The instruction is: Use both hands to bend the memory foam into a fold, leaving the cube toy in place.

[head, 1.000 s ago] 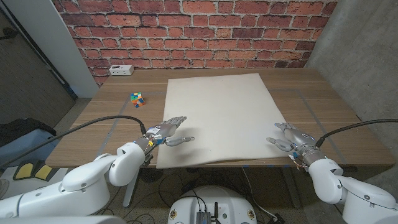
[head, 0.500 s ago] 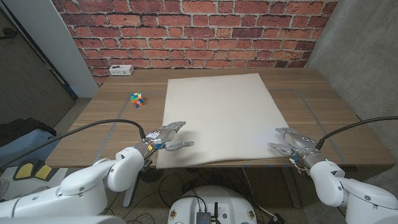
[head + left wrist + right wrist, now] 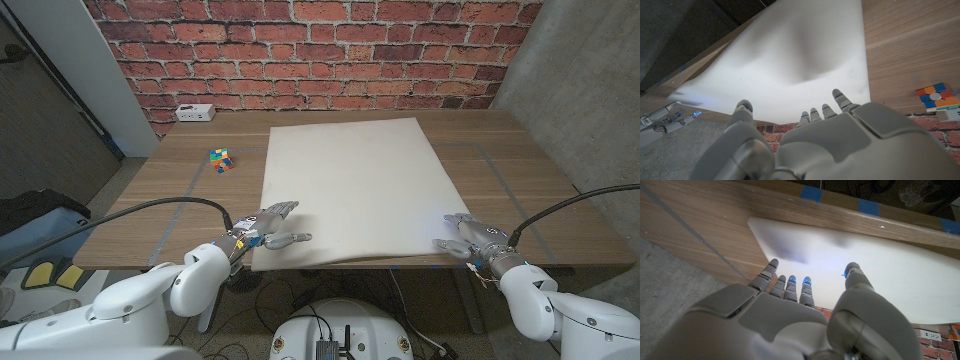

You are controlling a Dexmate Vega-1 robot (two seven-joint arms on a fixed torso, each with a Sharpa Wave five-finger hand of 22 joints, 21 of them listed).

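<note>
A wooden desk (image 3: 150, 200) stands before a brick wall. A large white foam (image 3: 350, 185) sheet lies flat across its middle, its near edge reaching the desk's front edge. A small multicoloured cube (image 3: 221, 159) sits just left of the foam. A white box (image 3: 195, 113) rests at the far left corner.

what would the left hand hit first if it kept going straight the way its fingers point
Most likely the memory foam: the left hand is open at its near left corner, fingers aimed across the sheet. The cube toy sits off that line. Height above the foam is unclear.
</note>
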